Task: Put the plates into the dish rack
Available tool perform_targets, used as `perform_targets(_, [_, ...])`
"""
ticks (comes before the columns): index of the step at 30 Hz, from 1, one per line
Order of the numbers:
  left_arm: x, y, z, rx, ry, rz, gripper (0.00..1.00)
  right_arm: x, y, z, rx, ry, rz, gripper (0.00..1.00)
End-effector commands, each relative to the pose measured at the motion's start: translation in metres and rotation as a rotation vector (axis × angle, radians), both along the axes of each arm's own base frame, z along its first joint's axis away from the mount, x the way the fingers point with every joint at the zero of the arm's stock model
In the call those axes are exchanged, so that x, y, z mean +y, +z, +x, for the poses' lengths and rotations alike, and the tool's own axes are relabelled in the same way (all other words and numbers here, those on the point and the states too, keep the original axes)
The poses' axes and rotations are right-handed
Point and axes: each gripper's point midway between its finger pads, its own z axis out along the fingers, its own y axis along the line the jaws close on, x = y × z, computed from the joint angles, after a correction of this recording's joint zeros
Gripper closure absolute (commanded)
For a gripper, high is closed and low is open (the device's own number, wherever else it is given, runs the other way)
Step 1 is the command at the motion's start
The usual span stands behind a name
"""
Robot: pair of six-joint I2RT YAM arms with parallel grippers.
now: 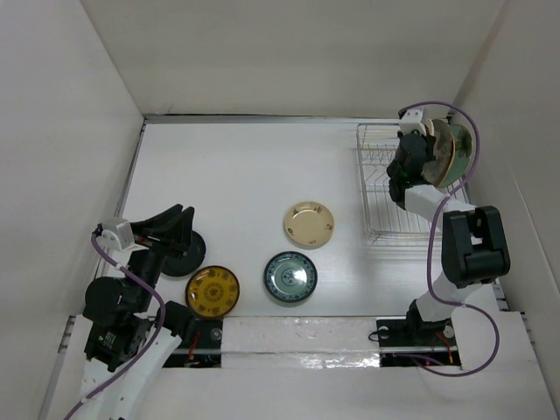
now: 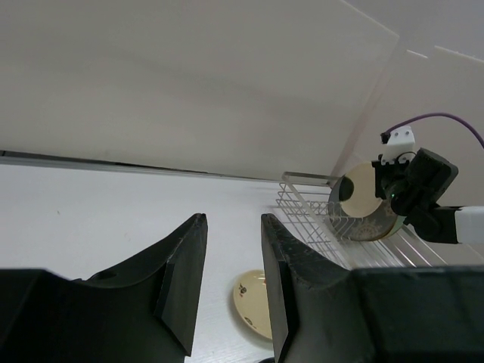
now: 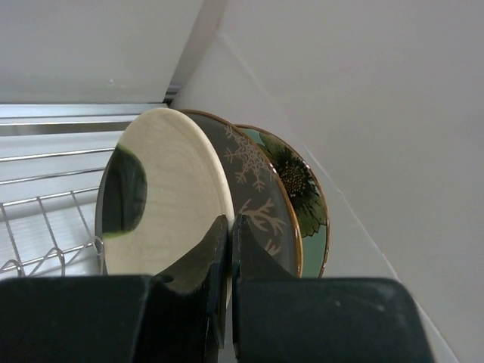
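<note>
Now — right hand (image 3: 229,227) pinching cream plate (image 3: 166,189) | left hand (image 2: 232,227) parted

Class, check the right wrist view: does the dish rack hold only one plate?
No, three plates stand on edge in the dish rack: a cream plate in the right gripper, a grey plate and a green plate.

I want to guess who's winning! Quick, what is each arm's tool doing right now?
Left tool: open, holding nothing.
Right tool: closed on the pale cream plate standing in the dish rack.
</note>
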Motion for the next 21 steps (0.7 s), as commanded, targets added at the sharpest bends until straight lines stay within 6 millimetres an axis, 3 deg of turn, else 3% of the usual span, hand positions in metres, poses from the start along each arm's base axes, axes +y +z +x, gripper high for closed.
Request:
perform_targets(1, [-0.001, 0.01, 0.0, -0.025, -0.005, -0.015, 0.68, 0.009, -0.005, 0.007, 0.023, 0.06, 0.045, 1.0])
perform_targets(4, [0.0, 0.01, 0.001, -0.022, 0.003, -0.015, 0.68, 0.005, -0.028, 0.006, 0.073, 0.03, 0.029, 1.0])
perform_targets(7, [0.001, 0.008, 0.003, -0.013, 0.011, -0.011, 0.68, 0.004, -0.036, 0.003, 0.077, 0.025, 0.03, 1.0])
perform_targets(9, [0.0, 0.007, 0.004, -0.01, 0.011, -0.011, 0.68, -0.007, -0.027, -0.003, 0.05, -0.032, 0.017, 1.0])
perform_targets(15, [-0.002, 0.006, 0.006, -0.001, 0.002, -0.005, 0.68, -0.016, 0.035, -0.008, -0.06, -0.041, -0.01, 1.0])
perform_targets(21, [0.0, 0.009, 0.001, -0.019, 0.0, -0.013, 0.68, -0.017, 0.045, -0.005, 0.006, -0.01, -0.097, 1.0])
